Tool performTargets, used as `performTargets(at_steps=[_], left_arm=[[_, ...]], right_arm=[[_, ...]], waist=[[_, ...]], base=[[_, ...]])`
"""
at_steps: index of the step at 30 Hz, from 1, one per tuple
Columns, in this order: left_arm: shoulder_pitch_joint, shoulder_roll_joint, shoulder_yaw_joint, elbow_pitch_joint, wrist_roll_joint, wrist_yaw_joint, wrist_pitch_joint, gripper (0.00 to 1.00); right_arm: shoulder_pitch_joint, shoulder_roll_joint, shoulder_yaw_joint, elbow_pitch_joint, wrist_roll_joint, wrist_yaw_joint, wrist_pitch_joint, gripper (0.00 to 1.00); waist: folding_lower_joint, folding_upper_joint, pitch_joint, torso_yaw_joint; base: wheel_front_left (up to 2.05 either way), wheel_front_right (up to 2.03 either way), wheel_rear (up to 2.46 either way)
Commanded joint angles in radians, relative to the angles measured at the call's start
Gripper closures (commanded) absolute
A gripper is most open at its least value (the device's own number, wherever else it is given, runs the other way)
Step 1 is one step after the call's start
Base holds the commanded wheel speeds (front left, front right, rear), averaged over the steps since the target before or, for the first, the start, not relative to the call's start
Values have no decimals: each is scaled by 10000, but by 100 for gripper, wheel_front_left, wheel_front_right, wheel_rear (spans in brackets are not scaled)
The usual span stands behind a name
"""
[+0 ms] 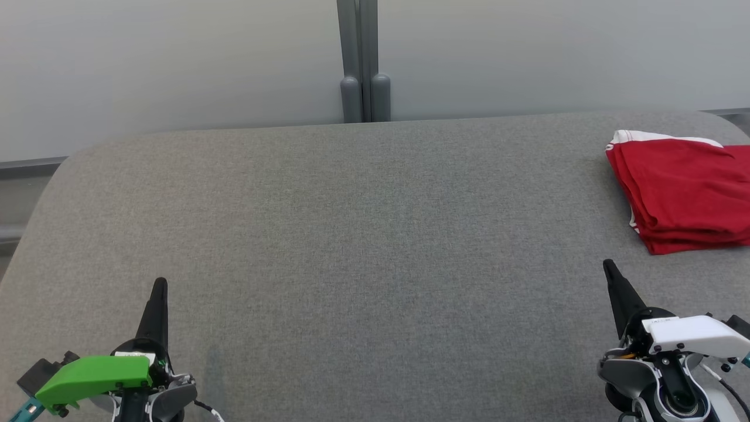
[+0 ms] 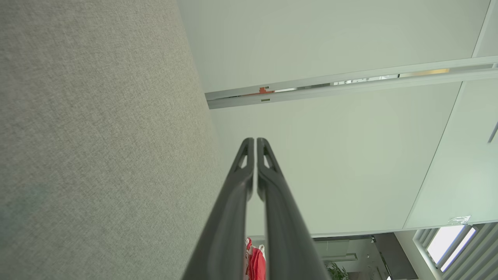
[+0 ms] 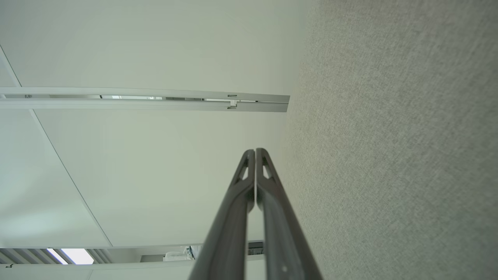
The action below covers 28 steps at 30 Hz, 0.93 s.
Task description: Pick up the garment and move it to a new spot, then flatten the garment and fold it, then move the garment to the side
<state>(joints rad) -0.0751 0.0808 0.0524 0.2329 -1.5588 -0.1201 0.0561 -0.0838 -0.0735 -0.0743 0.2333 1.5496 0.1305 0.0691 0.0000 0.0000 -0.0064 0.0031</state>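
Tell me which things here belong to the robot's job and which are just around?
Job: folded red garment, far right on the table; left tool and right tool, both shut, empty.
Just around: grey table; grey post; pale wall behind.

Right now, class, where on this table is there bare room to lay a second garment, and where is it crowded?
Free: the middle of the grey table, from the left gripper across to the right gripper and back to the wall post. Crowded: the right edge, where the folded red garment lies beyond the right gripper.
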Motion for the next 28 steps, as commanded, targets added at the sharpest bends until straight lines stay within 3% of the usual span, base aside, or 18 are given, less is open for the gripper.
performTargets(at_steps=[1,11,28], left_arm=[[-248,33,61,16,-218,-60,63,100],[-404,8,245,121,-960,-146,284,100],[-392,-58,307,117,-803,-140,334,100]], right_arm=[[-133,13,-45,26,224,4,78,100],[-302,60,-168,123,899,4,280,100],[-270,96,-217,122,781,4,326,100]], waist=[[0,0,11,-4],[0,0,95,-30],[0,0,96,-31]], base=[[0,0,0],[0,0,0],[0,0,0]])
